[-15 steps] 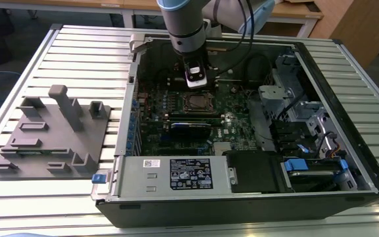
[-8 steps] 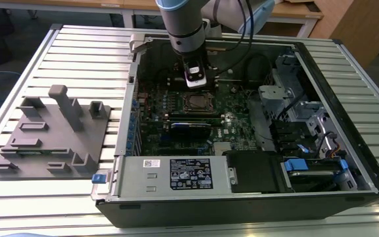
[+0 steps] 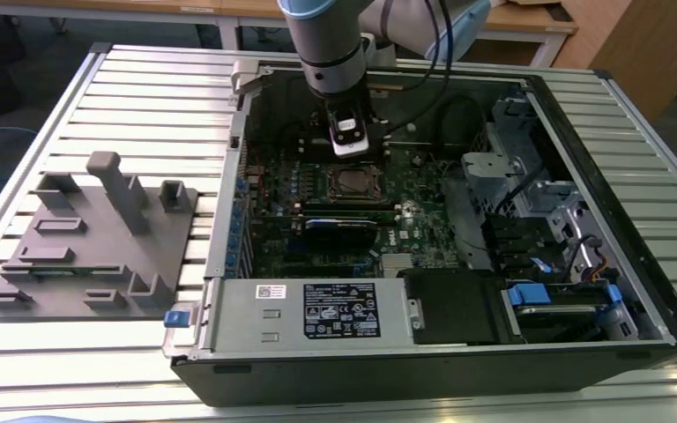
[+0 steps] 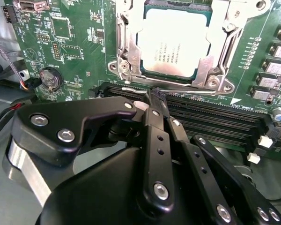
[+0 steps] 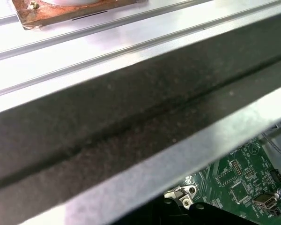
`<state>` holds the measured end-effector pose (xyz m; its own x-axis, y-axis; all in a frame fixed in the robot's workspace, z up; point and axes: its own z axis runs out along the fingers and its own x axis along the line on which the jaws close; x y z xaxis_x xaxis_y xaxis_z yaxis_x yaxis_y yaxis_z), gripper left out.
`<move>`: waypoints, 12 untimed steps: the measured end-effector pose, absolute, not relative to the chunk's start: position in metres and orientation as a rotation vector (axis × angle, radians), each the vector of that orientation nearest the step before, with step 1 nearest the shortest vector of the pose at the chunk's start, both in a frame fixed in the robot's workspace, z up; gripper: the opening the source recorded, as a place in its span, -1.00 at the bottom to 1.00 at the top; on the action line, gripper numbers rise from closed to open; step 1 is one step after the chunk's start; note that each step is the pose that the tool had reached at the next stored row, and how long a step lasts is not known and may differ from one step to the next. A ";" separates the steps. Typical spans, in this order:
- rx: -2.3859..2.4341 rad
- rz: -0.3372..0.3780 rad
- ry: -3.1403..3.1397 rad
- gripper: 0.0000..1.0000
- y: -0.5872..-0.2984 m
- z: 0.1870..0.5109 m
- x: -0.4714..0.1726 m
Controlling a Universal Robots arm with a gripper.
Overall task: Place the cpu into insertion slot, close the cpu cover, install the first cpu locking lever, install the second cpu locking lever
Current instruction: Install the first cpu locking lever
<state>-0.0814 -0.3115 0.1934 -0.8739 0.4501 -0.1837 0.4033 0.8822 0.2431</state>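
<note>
We see the gripper (image 4: pixel 154 96) pressed together just beside the insertion slot (image 4: pixel 126 56), where the cpu (image 4: pixel 173 42) sits under what seems the closed cpu cover (image 4: pixel 218 47)

The flat silver square cpu (image 4: pixel 174 43) sits in the silver-rimmed insertion slot (image 4: pixel 215 56) — black gripper (image 3: pixel 351 145) at its 12 o'clock.

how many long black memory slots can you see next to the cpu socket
3, at least. In the second wrist view the memory slots run parallel, side by side, just beyond the gripper fingertips, below the cpu. The gripper may hide more.
</note>
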 end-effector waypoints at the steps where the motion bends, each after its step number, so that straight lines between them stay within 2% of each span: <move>1: 0.646 0.291 2.815 -0.80 -0.312 0.193 -0.081; 12: 0.638 0.294 2.809 -0.80 -0.313 0.193 -0.081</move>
<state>-0.0814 -0.3126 0.1927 -0.8742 0.4457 -0.1927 0.3960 0.8841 0.2481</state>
